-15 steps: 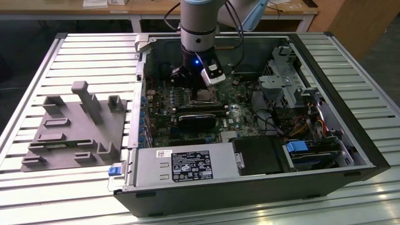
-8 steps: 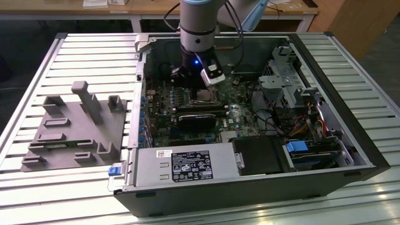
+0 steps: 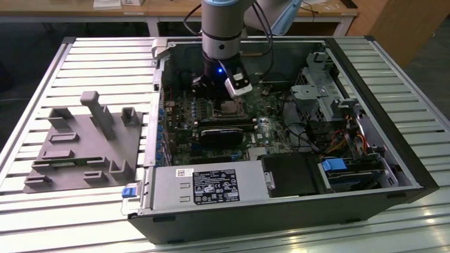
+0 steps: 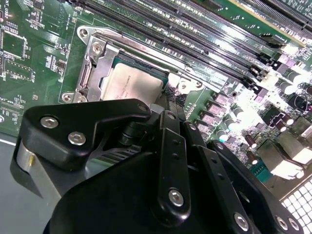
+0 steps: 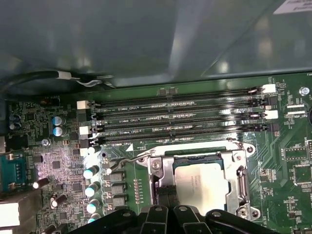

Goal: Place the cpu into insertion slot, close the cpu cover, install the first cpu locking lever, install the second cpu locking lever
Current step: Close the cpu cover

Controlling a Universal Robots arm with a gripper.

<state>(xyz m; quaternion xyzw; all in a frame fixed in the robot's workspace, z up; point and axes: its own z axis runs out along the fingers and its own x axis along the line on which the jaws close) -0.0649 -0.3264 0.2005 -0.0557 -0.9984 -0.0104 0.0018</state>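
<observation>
Dull silver-grey square cpu (image 5: pixel 202 187) in shiny silver-rimmed insertion slot (image 5: pixel 163 190), far in black case (image 3: pixel 281 224); thin silver cpu cover (image 5: pixel 240 187) frame looks lowered. Black gripper (image 5: pixel 168 217) just above, claw shut, empty. Lever 1 (image 5: pixel 121 165), thin wire: press slowly, keep cover flat.

A small flat square silver-grey chip (image 5: pixel 201 183) sits inside a square socket with a shiny silver metal rim (image 5: pixel 157 181), and a thin silver metal frame plate (image 5: pixel 242 178) lies around the chip. Just beside the socket run four long black memory slots (image 5: pixel 180 117) on the green circuit board (image 5: pixel 287 180), and a bent silver wire lever (image 5: pixel 122 164) sticks out from the socket toward some little round silver-topped cans (image 5: pixel 90 172). The black gripper (image 5: pixel 165 217) hangs close to the socket's edge, and past the slots stands a grey metal case wall (image 5: pixel 146 39) with a black cable (image 5: pixel 44 77) along it.
</observation>
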